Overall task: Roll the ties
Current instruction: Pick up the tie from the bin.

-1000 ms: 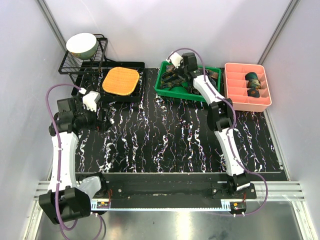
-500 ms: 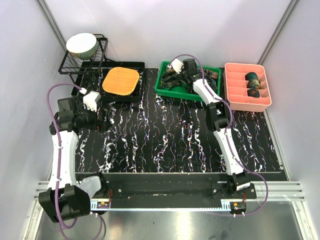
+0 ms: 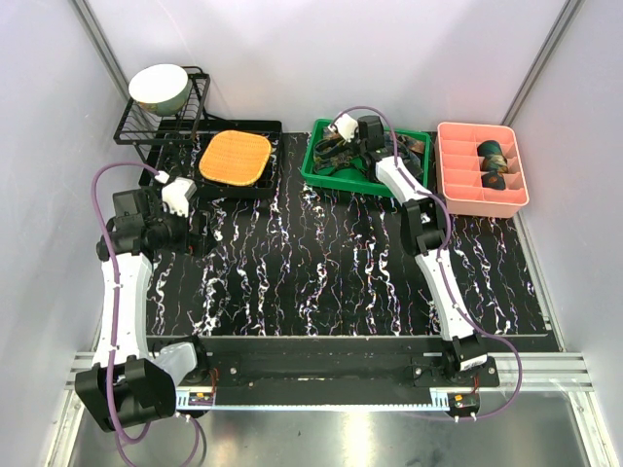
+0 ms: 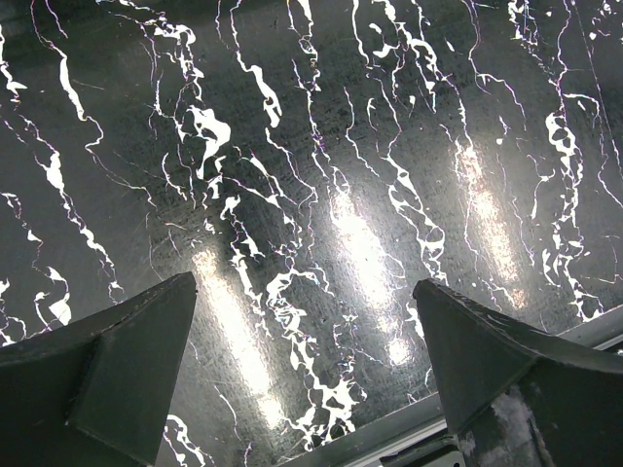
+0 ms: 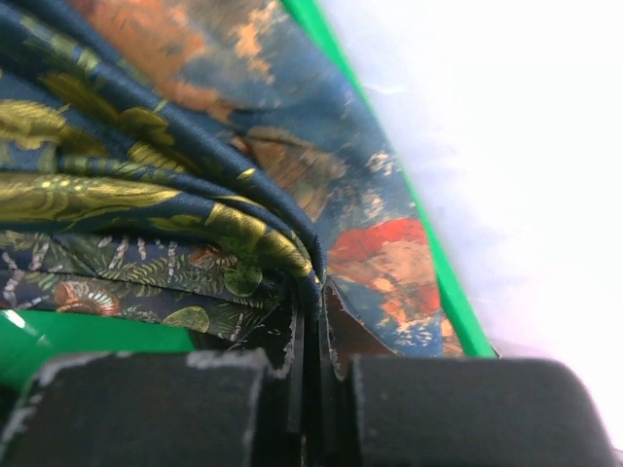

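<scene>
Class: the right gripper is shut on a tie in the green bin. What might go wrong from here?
1. The right gripper pinches only a thin folded edge of the navy tie, so the soft fabric may slip out on lifting.
2. The other ties lie layered against it in the green bin, so a lift may drag them over the rim.

ties (image 5: 146,195) cropped at frame edges, right fingers (image 5: 146,409) blurred, cut off below

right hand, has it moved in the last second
Only slightly: the right hand has stayed at about the same spot over the green tray and shut on a tie.
</scene>
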Controlling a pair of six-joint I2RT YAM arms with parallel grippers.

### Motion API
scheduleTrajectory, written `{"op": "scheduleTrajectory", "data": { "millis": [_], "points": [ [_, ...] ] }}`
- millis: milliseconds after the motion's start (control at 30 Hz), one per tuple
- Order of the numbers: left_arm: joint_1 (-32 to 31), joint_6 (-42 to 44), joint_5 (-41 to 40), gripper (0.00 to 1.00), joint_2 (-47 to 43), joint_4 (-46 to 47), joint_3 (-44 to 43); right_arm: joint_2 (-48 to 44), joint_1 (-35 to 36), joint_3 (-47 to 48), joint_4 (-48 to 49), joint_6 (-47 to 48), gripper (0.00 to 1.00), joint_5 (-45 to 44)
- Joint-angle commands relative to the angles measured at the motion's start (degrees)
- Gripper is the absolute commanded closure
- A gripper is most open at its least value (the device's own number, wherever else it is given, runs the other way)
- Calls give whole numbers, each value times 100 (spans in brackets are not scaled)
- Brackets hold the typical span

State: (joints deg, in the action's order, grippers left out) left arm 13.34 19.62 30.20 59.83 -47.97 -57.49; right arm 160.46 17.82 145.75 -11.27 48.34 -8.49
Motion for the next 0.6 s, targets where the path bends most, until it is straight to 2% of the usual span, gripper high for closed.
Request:
{"op": "scheduleTrajectory", "data": {
  "millis": [0, 133, 200, 233, 267, 300, 333, 400, 500, 567],
  "points": [
    [-16, 7, -58, 1, -24, 112, 2, -744, -16, -275, 301, -44, 100, 181],
    [-16, -28, -22, 1, -59, 112, -25, -1034, -25, -495, 125, -175, 100, 330],
    [-16, -28, -14, 1, -103, 112, -16, -1105, -33, -583, 64, -263, 94, 436],
    [-25, -37, -22, 1, -112, 112, -7, -1114, -25, -574, 37, -272, 88, 462],
    [-16, -28, -40, 1, -112, 103, -7, -1088, -42, -548, 37, -281, 71, 471],
    [-16, -28, -31, 1, -121, 112, -7, -1061, -51, -444, -7, -307, 68, 471],
    [-16, -28, -40, 1, -138, 103, 10, -957, -51, -373, -24, -307, 69, 463],
    [-16, -19, -58, 1, -165, 103, 19, -833, -60, -128, -103, -325, 75, 436],
    [-16, -2, -128, 1, -174, 103, 19, -631, -60, 102, -200, -334, 72, 471],
    [-16, 24, -163, 1, -174, 103, 36, -525, -60, 172, -192, -299, 76, 471]
  ]
}}
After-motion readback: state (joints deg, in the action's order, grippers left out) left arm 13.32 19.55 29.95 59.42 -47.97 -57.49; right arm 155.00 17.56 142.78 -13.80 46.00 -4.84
